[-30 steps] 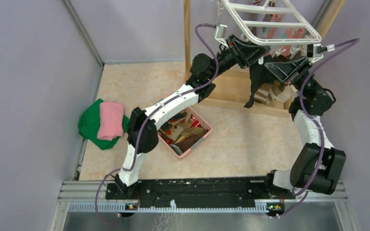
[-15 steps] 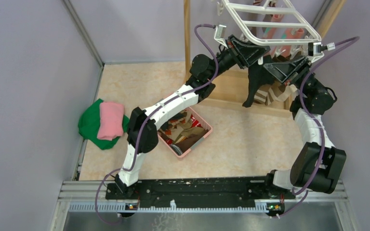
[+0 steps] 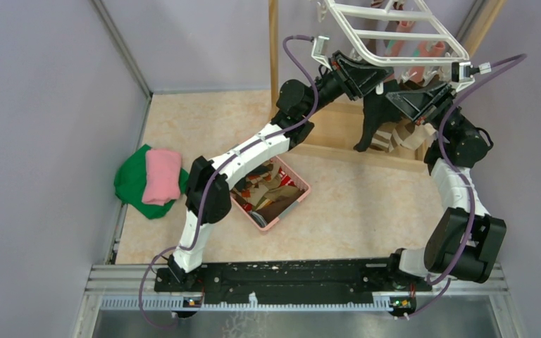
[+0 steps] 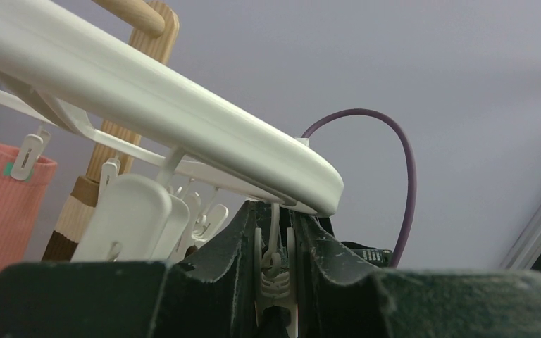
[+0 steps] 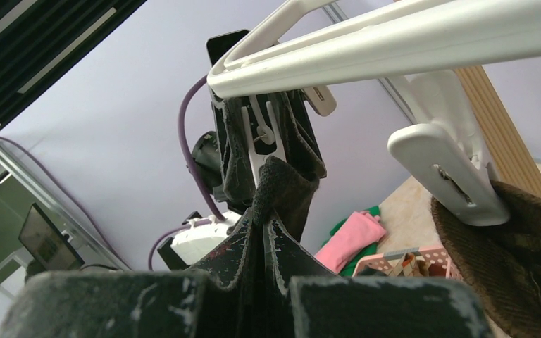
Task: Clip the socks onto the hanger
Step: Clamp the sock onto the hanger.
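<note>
Up at 1 o'clock in the overhead view, both arms reach under the white plastic grid-frame hanger (image 3: 394, 34), which hangs just beside the light wooden stand post (image 3: 273, 49).

Left claw (image 4: 276, 224): narrow, pinched on the handles of a small white plastic clip (image 4: 276, 282) that dangles below the hanger's corner rail. From the right wrist, the clip stands upright between the two black fingers.

Right claw (image 5: 264, 218): fully closed on the edge of a black fabric sock (image 5: 282, 186), held up from 6 o'clock to the clip's lower end. The sock's top touches the clip. I cannot tell whether the fabric sits between the clip's tips. Overhead, the rest of the black sock hangs below the two claws, with its toe toward 7 o'clock.

Other socks on the hanger:
- A salmon-pink ribbed sock (image 4: 0, 211) and a brown-and-cream striped sock (image 4: 70, 218) are at 9 o'clock in the left wrist view, each under a clip.
- A dark brown knit sock (image 5: 521, 267) is at 4 o'clock in the right wrist view, gripped by a larger white peg (image 5: 451, 176).

Table (image 3: 366, 211):
- A pink plastic basket (image 3: 287, 210) near centre holds mixed socks and is partly under the left forearm.
- A folded pink cloth (image 3: 160, 174) lies on a green cloth (image 3: 128, 189) at 9 o'clock, by the left wall.
</note>
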Robot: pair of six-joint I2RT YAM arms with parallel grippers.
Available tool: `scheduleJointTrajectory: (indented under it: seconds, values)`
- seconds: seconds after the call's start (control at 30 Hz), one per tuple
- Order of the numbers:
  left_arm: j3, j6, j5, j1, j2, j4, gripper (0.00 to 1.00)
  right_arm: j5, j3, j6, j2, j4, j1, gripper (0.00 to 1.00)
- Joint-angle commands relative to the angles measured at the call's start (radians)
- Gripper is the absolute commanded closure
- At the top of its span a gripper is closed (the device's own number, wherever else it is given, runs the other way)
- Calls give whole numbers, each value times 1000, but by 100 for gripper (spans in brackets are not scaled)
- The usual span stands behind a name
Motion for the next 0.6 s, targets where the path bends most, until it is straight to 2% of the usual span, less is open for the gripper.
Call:
scheduleJointTrajectory:
  seconds: [0.0, 0.17, 0.37, 0.57]
  values:
    - [-2, -21, 27, 1, -71, 46, 71, 10, 38, -16, 11, 239, -6, 100]
    - [-2, -21, 30, 0, -72, 40, 57, 9, 36, -16, 13, 238, -6, 100]
    - [-6, -21, 34, 0, -73, 36, 48, 16, 40, -14, 13, 239, -6, 100]
    - [-39, -7, 35, 1, -97, 36, 32, 7, 34, -16, 11, 240, -8, 100]
